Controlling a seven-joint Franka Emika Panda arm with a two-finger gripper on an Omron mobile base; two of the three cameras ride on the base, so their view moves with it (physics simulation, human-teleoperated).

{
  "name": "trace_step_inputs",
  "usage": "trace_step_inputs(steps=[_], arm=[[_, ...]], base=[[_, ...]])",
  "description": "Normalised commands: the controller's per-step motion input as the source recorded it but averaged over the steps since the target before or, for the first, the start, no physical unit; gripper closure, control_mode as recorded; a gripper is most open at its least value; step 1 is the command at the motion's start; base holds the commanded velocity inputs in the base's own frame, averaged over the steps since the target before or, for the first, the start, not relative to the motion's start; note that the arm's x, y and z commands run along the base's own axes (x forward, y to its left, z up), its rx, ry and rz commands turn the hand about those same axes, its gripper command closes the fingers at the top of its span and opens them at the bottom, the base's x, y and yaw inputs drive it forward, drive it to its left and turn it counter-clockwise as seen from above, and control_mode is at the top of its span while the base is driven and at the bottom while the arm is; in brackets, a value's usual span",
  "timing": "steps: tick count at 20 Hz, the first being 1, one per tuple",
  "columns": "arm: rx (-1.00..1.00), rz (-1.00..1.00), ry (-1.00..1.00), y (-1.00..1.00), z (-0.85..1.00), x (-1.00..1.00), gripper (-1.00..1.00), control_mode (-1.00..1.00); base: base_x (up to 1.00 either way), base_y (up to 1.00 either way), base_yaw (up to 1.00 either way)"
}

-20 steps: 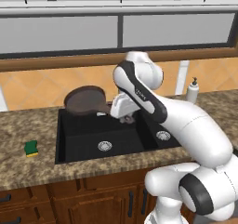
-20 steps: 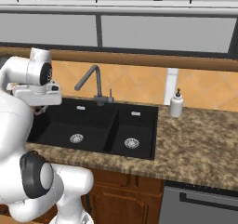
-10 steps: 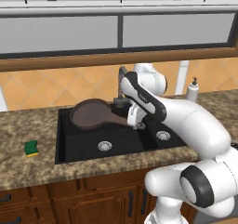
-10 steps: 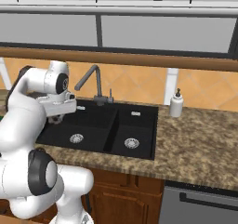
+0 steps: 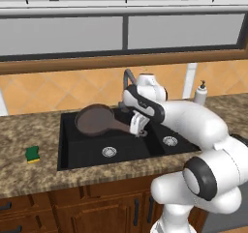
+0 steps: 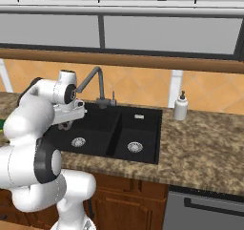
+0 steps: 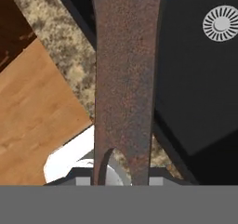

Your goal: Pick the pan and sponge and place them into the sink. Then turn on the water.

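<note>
Left base view: one pan [image 5: 96, 120], held by its long handle [image 5: 121, 125] in the hand [image 5: 137, 128], which is clamped on the handle end. Pan body hangs over the large left basin of the sink [image 5: 87, 154], tilted, rim toward the back wall of the basin; can't tell whether it touches the basin floor. One sponge [image 5: 33, 153], green over yellow, lies on the table [image 5: 29, 171] left of the sink, well apart from the pan. One sink, two basins, two round silver drains: large-basin drain [image 5: 109, 152] below the pan, small-basin drain [image 5: 169, 140] right of the hand. One dark gooseneck faucet [image 5: 128, 76] behind the arm, mostly hidden by it. One white soap dispenser [image 5: 200, 93] on the table at the back right.

Right base view: same sink [image 6: 143, 138], both drains visible, faucet [image 6: 97, 86] with spout arcing left over the large basin, one soap dispenser [image 6: 180, 106] standing upright on the table [image 6: 205, 143] right of the sink. Hand [image 6: 66, 124] sits at the left edge of the large basin; the pan is hidden behind the arm here.

Hand view: one rusty brown handle [image 7: 124, 79] runs straight up the middle between the fingertips, gripped at its slotted end. One drain [image 7: 220, 23] shows at upper right in the black basin [image 7: 195, 88], speckled table edge [image 7: 60, 46] to the left of the handle
</note>
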Motion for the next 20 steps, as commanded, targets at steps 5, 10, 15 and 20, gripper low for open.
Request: trace_step_inputs(steps=[5,10,15,20], arm=[[-0.1,0.0,0.0,0.21,-0.32,0.57,1.0,-1.0],[-0.15,0.0,0.0,0.3,-0.55,0.38,1.0,-1.0],[-0.09,0.0,-0.08,0.0,-0.6,0.24,1.0,-1.0],[-0.05,0.0,-0.13,-0.03,-0.52,0.35,1.0,-1.0]], base=[[0.0,0.0,0.0],[0.0,0.0,0.0],[0.0,0.0,0.0],[0.0,0.0,0.0]])
